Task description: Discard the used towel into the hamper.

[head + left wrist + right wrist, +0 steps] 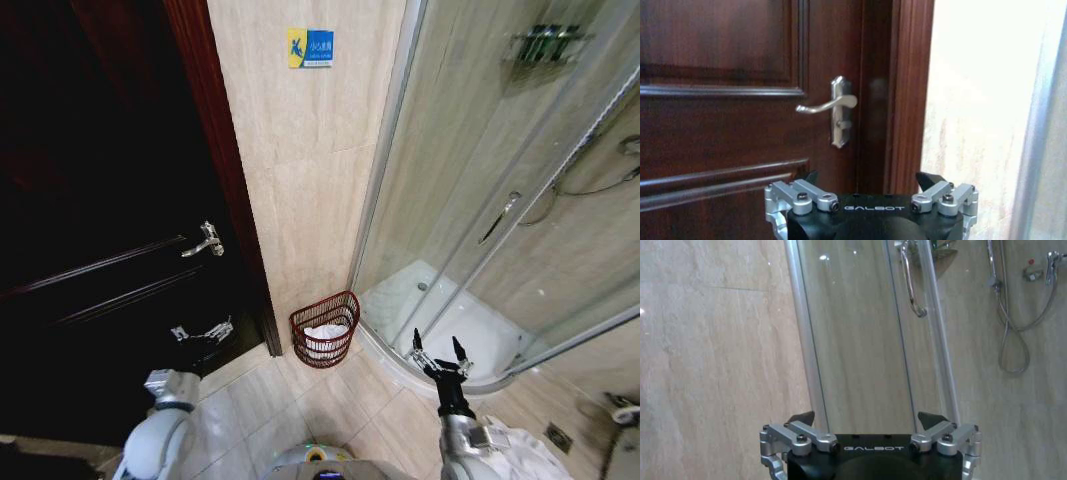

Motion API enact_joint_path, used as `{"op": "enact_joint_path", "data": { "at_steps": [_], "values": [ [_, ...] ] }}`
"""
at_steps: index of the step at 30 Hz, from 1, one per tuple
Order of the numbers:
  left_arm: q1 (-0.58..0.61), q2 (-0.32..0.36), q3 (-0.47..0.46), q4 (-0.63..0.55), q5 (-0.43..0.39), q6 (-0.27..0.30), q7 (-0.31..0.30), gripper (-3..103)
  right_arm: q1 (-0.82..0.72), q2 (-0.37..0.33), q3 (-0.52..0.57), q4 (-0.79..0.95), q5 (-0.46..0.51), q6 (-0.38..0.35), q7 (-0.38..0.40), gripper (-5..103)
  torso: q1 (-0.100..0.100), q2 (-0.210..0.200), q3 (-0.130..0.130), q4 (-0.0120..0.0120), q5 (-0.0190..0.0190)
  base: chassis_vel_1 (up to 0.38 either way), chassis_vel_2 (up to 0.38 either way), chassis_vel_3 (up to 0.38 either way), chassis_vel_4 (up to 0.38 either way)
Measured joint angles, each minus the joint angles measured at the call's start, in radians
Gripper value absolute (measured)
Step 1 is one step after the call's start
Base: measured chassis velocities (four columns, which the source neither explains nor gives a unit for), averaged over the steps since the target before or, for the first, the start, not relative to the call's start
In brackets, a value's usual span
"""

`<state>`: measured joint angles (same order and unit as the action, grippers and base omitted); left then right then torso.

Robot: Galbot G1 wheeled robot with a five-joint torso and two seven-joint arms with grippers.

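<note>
Right gripper [438, 352] stood raised before the curved shower enclosure [480, 200], fingers spread wide with nothing between them and touching nothing. In the right wrist view the same claw [867, 418] showed two dark fingertips [802, 418] well apart, aimed at the glass, with one chrome door handle [910, 285] and one shower hose [1013, 335] behind the panel.

Left gripper [867, 179] also gaped, fingertips [929, 179] apart and holding nothing, facing the dark wooden door [720, 125]. The left arm [160, 425] sat low at the robot's left near the door.

One hamper [324, 329], reddish-brown open-weave, stood on the tiled floor [330, 400] against the beige wall, between the door frame [225, 170] and the shower tray [450, 320]. White cloth [327, 335] lay inside it.

Counts: one lever on the door in the head view; one blue-and-yellow wall sign [310, 47]; one wire shelf [545, 45] high in the shower.

The left wrist view gave one door lever [830, 105] close up. More white fabric [525, 450] lay by the right arm's base in the head view.
</note>
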<state>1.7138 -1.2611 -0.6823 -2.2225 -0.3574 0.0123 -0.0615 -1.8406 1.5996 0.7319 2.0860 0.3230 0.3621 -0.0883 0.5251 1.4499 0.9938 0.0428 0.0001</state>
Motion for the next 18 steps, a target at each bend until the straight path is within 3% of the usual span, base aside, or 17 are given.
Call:
{"op": "enact_joint_path", "data": {
  "at_steps": [6, 18],
  "values": [
    [0.023, -0.013, -0.025, -0.062, -0.01, 0.029, 0.023, 95, 0.001, -0.006, -0.005, 0.015, 0.001, 0.0, -0.004, 100, 0.0, 0.0, 0.0, 0.0, 0.0, 0.0, 0.0, 0.0, 0.0],
    [0.022, -0.014, -0.025, -0.066, -0.013, 0.035, 0.024, 98, 0.008, -0.001, 0.024, 0.071, -0.028, 0.011, 0.002, 100, 0.0, 0.0, 0.0, 0.0, 0.0, 0.0, 0.0, 0.0, 0.0]
  ]
}}
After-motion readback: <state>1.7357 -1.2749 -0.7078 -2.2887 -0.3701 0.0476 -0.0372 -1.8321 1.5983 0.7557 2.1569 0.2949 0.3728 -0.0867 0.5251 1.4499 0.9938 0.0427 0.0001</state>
